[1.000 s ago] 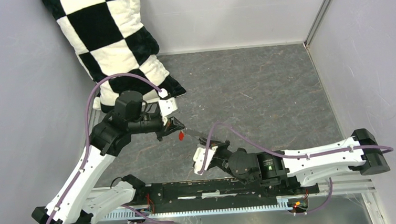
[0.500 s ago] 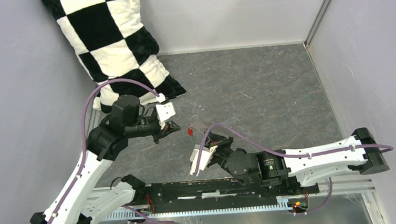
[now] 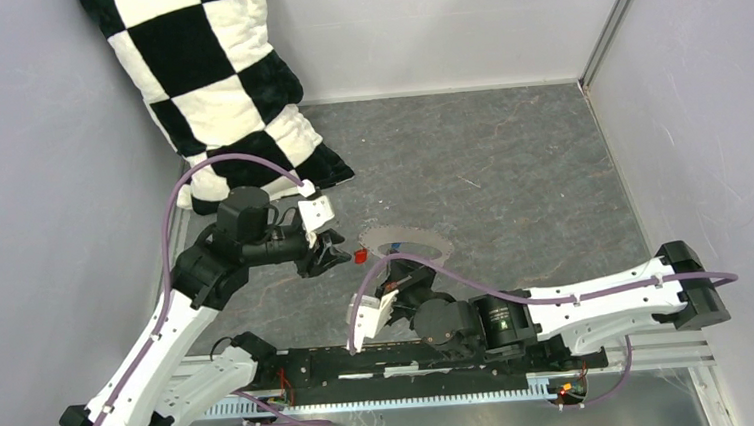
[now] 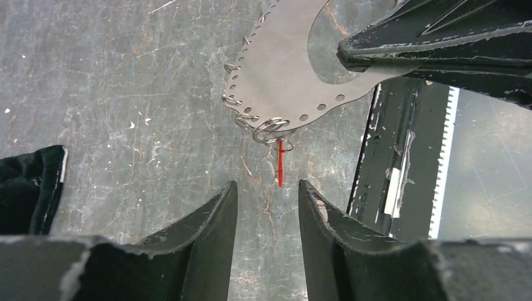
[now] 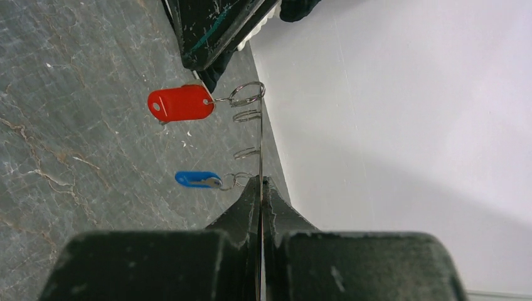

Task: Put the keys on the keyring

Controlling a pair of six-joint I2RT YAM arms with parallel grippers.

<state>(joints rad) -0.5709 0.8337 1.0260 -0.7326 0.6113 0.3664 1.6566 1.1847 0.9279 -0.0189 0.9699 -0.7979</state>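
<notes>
The keyring (image 3: 407, 239) is a flat grey band with holes along its edge, held above the table. My right gripper (image 3: 409, 273) is shut on it; in the right wrist view the band (image 5: 260, 141) runs edge-on out of the closed gripper (image 5: 260, 180). The red key (image 5: 180, 103) and the blue key (image 5: 196, 180) hang from small wire rings on the band. My left gripper (image 3: 340, 250) is open and empty, just left of the red key (image 3: 361, 255). In the left wrist view the red key (image 4: 280, 164) hangs edge-on from the band (image 4: 285, 69), just beyond my open gripper (image 4: 267, 191).
A black-and-white checked pillow (image 3: 213, 74) leans in the back left corner. A black rail (image 3: 363, 360) runs along the near table edge. Grey walls close in the left, back and right sides.
My left gripper has let go of the red key and opened. My right gripper has turned the keyring flat; the red key now hangs from it.
</notes>
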